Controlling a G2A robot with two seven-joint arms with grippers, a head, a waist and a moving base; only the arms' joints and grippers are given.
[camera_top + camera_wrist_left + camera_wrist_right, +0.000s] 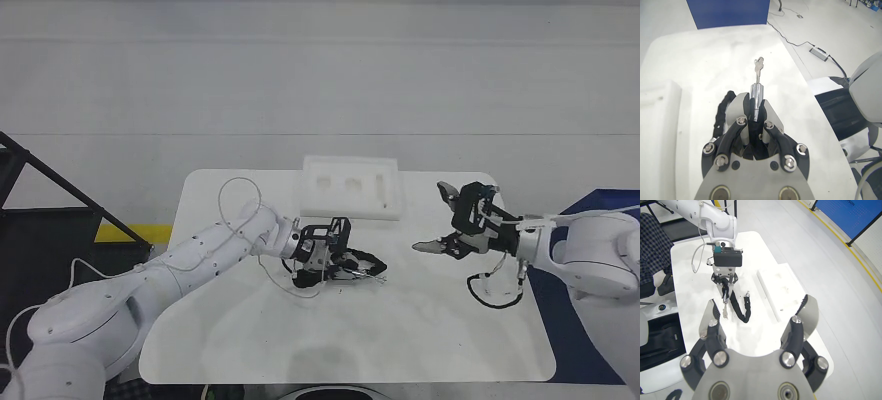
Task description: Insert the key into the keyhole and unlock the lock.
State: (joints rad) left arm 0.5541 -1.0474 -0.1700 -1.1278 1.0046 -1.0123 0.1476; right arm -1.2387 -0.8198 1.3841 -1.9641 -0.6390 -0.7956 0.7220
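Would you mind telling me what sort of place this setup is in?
Probably a robotics lab or test hall: a white table stands beside a yellow floor line, with a blue partition panel nearby and a power adapter lying loose beyond the table.

Bright even light, faint shadows, bowed edges

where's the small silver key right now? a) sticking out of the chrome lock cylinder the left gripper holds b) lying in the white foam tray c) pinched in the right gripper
a: the small silver key sits in the chrome lock cylinder clamped in the left gripper.
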